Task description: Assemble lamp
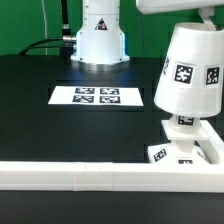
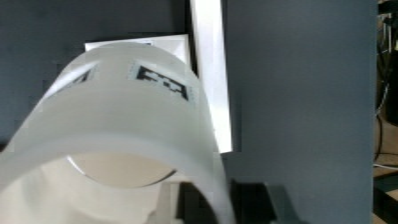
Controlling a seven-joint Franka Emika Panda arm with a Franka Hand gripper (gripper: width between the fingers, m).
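Note:
The white tapered lamp shade (image 1: 188,68) with square tags hangs at the exterior view's right, slightly tilted. It sits over the bulb head, whose neck (image 1: 183,125) stands on the flat square base (image 1: 186,152). My gripper (image 1: 168,8) comes in from above, mostly cut off by the frame. In the wrist view my gripper (image 2: 214,205) is shut on the wall of the shade (image 2: 125,110), with a dark finger (image 2: 246,205) on its outer side. The round bulb head (image 2: 118,166) shows inside the shade's mouth. The base (image 2: 169,48) lies beyond it.
A white rail (image 1: 90,176) runs across the table, well in from its front edge, right by the base; it also shows in the wrist view (image 2: 210,70). The marker board (image 1: 98,97) lies mid-table. The arm's white pedestal (image 1: 100,40) stands at the back with cables.

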